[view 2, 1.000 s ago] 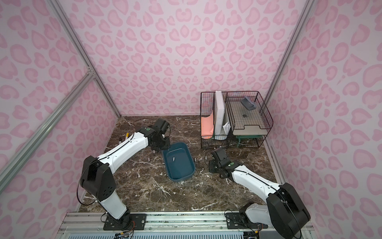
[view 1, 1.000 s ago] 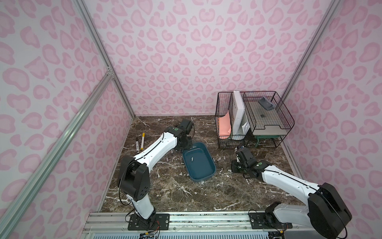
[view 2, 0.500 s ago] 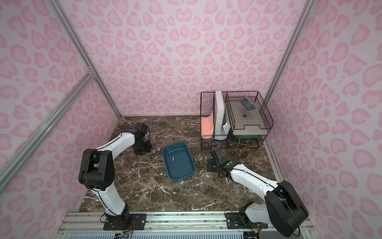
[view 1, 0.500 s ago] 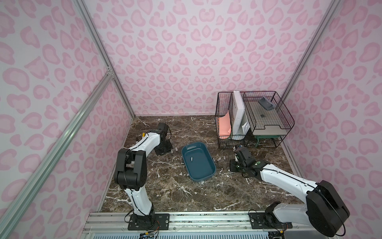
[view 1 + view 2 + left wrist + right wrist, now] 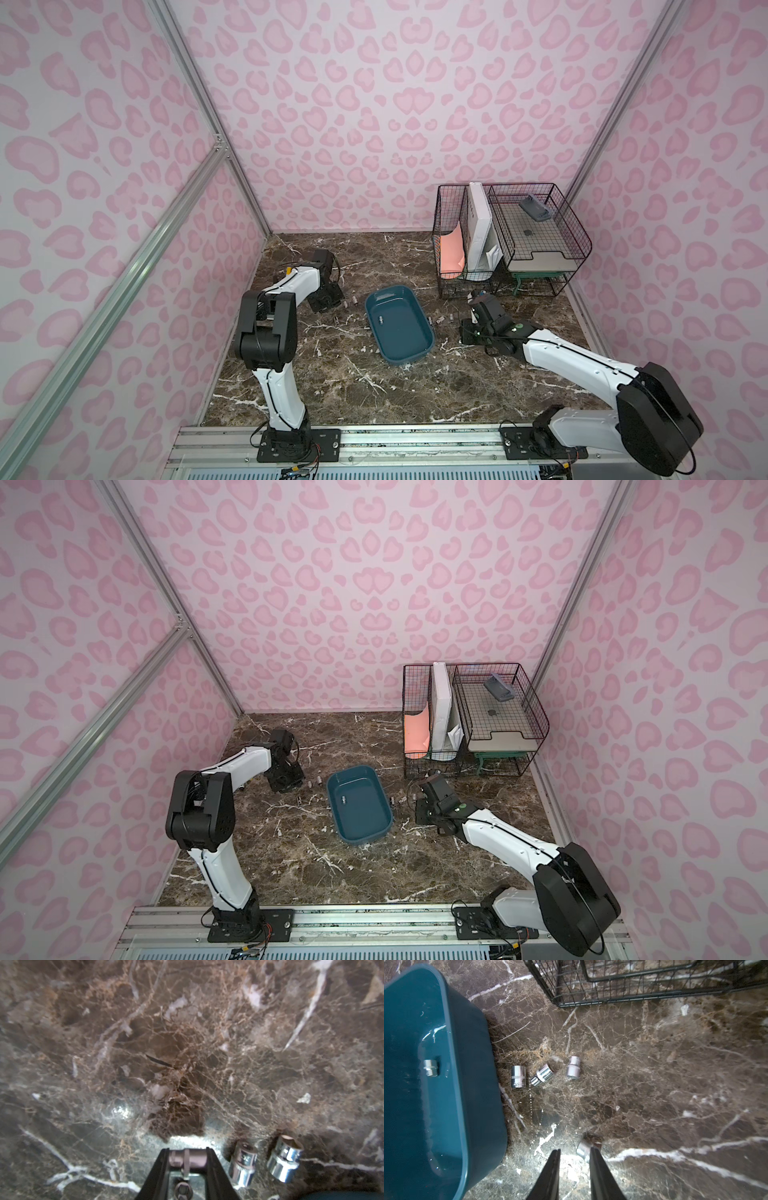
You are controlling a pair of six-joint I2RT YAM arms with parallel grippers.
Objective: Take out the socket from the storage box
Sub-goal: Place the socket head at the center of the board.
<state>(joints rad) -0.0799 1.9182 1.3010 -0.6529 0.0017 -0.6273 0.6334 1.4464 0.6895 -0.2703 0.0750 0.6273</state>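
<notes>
The left tool (image 5: 187,1150) clamps the gripped socket (image 5: 193,1159) crosswise. It has swung away from the storage box (image 5: 475,1076) and is now low over the bench (image 5: 332,374), beside 2 loose sockets (image 5: 243,1159). The right tool (image 5: 574,1150) has just parted, and the freed socket (image 5: 584,1147) lies at 1 fingertip. The last socket (image 5: 430,1067) is still in the box, so 1 more trip looks needed.

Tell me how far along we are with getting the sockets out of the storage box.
Done: loose sockets lie on the table either side of the storage box. In hand: the left gripper clamps a socket; the right gripper stands open beside another socket on the table. Left: one last socket lies in the box.
</notes>
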